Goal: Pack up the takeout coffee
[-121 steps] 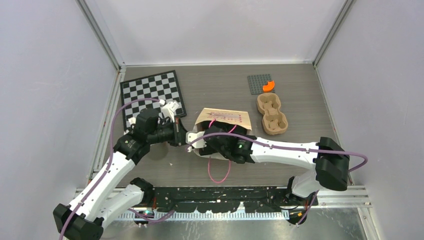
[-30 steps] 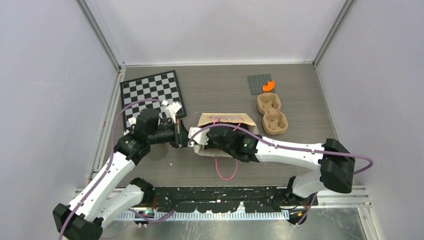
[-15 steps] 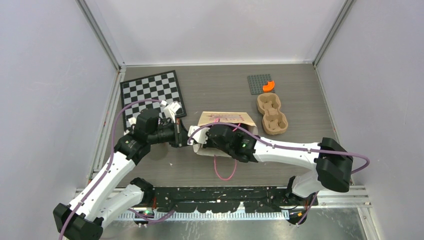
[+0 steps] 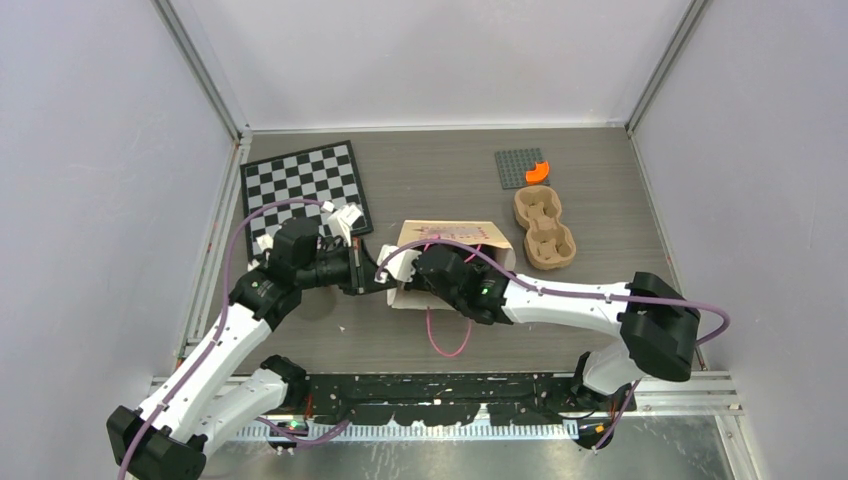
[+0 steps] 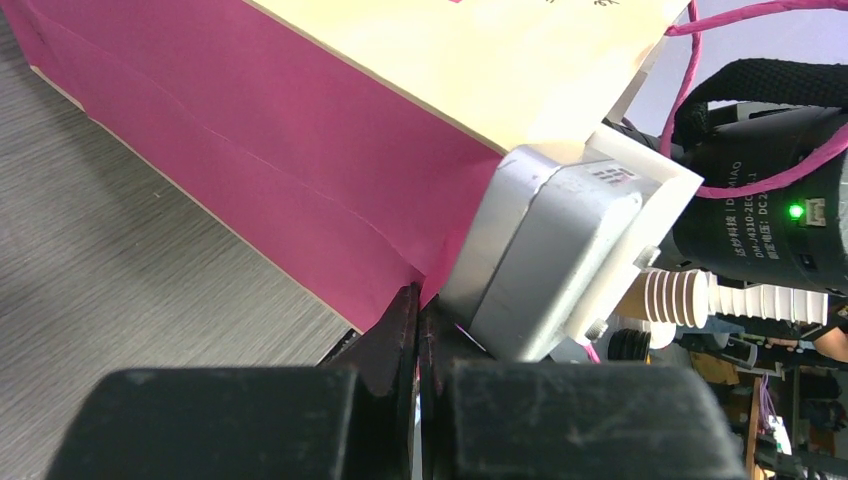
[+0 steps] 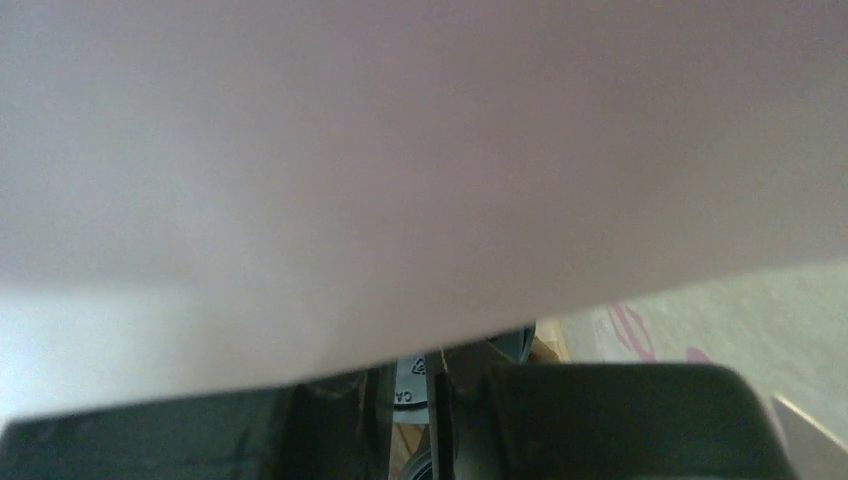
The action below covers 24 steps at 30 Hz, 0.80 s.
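My left gripper [image 5: 418, 305] is pinched shut on the magenta fold of the bag [image 5: 250, 140]. My right gripper [image 6: 408, 400] is under the paper, jaws narrowly parted. A black lid [image 6: 413, 368] shows between them, but I cannot tell whether I hold it. I see no cup outside, so packing seems well along. The carrier [image 4: 544, 228] sits empty beyond.

Only small pieces of two lids show: black plastic, one with dark raised letters, low in the right wrist view, just under the pale wall of the bag [image 6: 400, 150]. They are blurred. The cups and most of the second lid are hidden, so their pose cannot be told.
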Each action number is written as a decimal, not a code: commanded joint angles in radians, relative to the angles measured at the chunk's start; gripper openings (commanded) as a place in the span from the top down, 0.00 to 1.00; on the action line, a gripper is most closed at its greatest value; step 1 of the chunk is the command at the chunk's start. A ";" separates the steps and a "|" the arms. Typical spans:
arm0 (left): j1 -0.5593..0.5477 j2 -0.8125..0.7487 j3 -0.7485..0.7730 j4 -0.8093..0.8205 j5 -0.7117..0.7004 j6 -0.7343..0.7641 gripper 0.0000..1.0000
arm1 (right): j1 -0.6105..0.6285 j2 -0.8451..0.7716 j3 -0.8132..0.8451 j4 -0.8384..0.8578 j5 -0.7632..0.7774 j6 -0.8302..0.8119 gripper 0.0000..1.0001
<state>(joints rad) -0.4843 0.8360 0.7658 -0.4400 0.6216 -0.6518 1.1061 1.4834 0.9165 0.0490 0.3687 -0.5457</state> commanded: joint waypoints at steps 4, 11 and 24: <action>-0.011 0.004 0.007 0.054 0.075 -0.023 1.00 | -0.023 0.032 -0.006 0.052 0.039 0.024 0.80; -0.011 0.013 0.010 0.060 0.074 -0.023 1.00 | -0.037 0.034 -0.019 0.064 0.035 0.036 0.80; -0.011 0.035 0.034 0.055 0.065 -0.012 1.00 | -0.045 -0.007 0.044 0.001 0.032 0.053 0.75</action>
<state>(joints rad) -0.4843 0.8631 0.7662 -0.4072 0.6220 -0.6559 1.0840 1.4986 0.9089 0.0910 0.3752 -0.5343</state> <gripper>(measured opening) 0.008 0.225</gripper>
